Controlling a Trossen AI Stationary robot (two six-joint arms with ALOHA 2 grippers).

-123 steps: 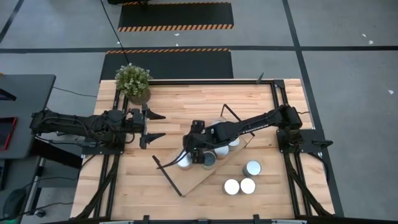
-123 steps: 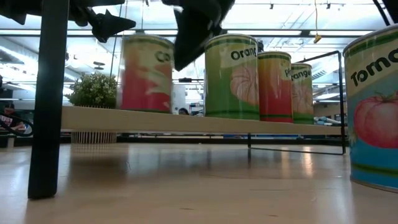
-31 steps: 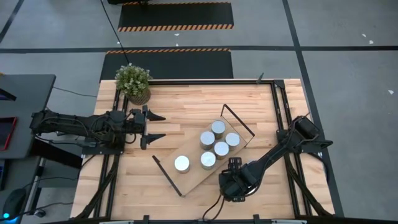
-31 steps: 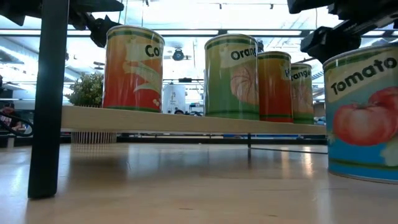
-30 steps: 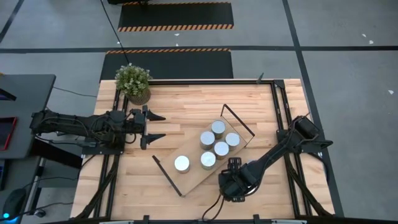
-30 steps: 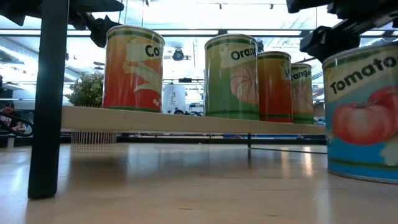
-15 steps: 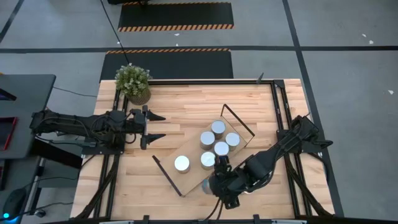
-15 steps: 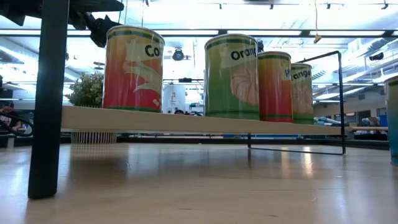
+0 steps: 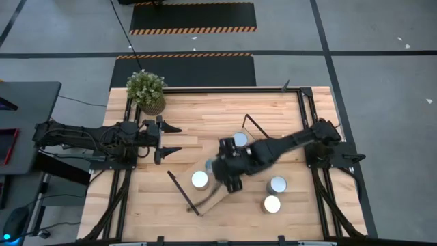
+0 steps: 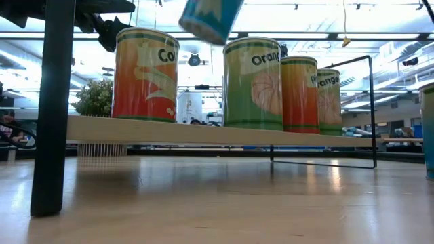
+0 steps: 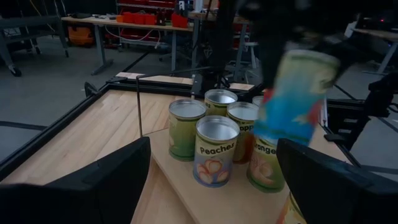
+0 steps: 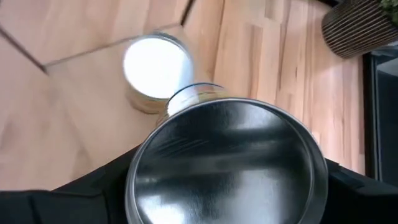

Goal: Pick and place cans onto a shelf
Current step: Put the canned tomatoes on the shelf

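Note:
A blue tomato can (image 11: pixel 297 99) hangs tilted in the air, with my right gripper (image 9: pixel 229 171) shut on it. It is over the shelf (image 9: pixel 207 199), a light-wood board with black wire ends lying slantwise on the table. In the low view only the can's lower end (image 10: pixel 210 17) shows, above the row of cans (image 10: pixel 252 83) standing on the shelf (image 10: pixel 203 132). One shelf can (image 9: pixel 199 180) stands apart near the board's near-left end. Two cans (image 9: pixel 278 184) stand on the table to the right. My left gripper (image 9: pixel 171 139) waits open at the table's left. My right gripper pinches the tomato can by its side wall (image 12: pixel 140 186), just under the silver top (image 12: pixel 227 162), with one finger (image 12: pixel 115 193) on each side. The fingers slant down from above. The can is lifted clear and tilted, its bottom hanging over the shelf.
A potted plant (image 9: pixel 145 89) stands at the far left corner. Black rails run along the table's left and right sides. The shelf's upright wire frame (image 9: pixel 259 130) rises at its far-right end. Bare tabletop lies along the far side and the near left.
My right gripper has lifted the tomato can off the table at the near right. It has carried the can up and toward the left, over the shelf, rolling its wrist on the way. The can has gone from upright on the table to tilted in the air.

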